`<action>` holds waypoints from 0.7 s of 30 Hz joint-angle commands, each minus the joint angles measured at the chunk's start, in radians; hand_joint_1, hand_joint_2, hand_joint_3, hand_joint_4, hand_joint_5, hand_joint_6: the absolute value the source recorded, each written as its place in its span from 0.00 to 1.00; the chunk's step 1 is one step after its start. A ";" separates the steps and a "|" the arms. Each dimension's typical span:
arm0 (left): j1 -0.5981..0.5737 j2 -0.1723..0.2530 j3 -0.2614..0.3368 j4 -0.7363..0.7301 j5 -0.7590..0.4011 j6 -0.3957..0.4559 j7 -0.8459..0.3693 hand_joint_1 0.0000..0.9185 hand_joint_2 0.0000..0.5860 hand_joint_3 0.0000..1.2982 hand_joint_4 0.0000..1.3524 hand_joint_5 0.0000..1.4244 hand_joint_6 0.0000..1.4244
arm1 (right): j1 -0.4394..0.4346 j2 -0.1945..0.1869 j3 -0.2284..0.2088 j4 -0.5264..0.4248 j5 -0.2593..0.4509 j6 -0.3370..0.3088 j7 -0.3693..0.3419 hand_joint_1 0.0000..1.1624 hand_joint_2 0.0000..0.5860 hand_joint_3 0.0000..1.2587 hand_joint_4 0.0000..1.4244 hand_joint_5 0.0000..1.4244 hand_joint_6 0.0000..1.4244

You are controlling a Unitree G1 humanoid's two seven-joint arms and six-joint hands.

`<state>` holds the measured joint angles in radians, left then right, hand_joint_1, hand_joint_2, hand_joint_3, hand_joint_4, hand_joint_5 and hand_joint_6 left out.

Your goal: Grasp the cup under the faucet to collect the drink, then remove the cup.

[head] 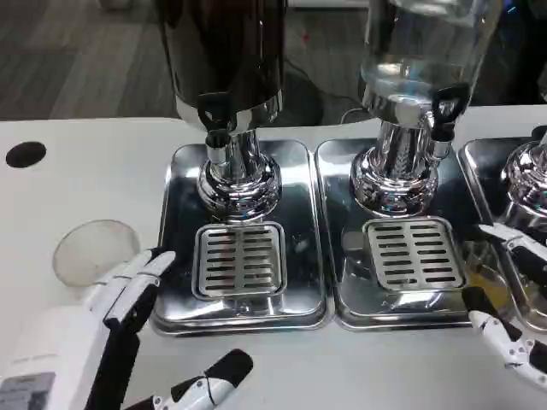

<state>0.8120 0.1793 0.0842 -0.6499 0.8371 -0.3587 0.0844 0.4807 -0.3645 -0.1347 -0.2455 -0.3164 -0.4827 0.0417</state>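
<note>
A clear plastic cup (92, 250) stands on the white table at the left, beside the left drip tray. My left hand (141, 329) is just right of and below the cup, fingers spread, holding nothing. The dark drink dispenser (224, 51) has a black faucet (215, 115) above the grated drip tray (240, 258); nothing stands under that faucet. My right hand (511, 295) is at the right edge near the second tray, fingers apart and empty.
A clear water dispenser (423, 60) with its faucet (446, 107) stands over the middle drip tray (414, 253). A third dispenser base (530, 171) sits at the far right. A black hole (26, 154) marks the table at the left.
</note>
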 commanded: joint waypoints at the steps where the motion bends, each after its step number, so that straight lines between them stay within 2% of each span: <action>1: -0.001 0.000 -0.014 -0.016 0.019 0.015 -0.005 0.00 0.18 0.16 0.08 0.12 0.28 | 0.013 0.000 -0.007 -0.019 0.024 -0.015 0.010 0.50 0.65 0.22 0.12 0.09 0.00; 21: 0.017 -0.001 -0.041 -0.035 0.024 0.030 0.005 0.00 0.17 0.16 0.08 0.12 0.28 | 0.000 0.009 0.022 -0.030 0.033 -0.005 0.024 0.50 0.64 0.23 0.14 0.10 0.00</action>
<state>0.8226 0.1767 0.0514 -0.6803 0.8437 -0.3288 0.0843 0.4828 -0.3602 -0.1121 -0.2575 -0.2852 -0.4830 0.0622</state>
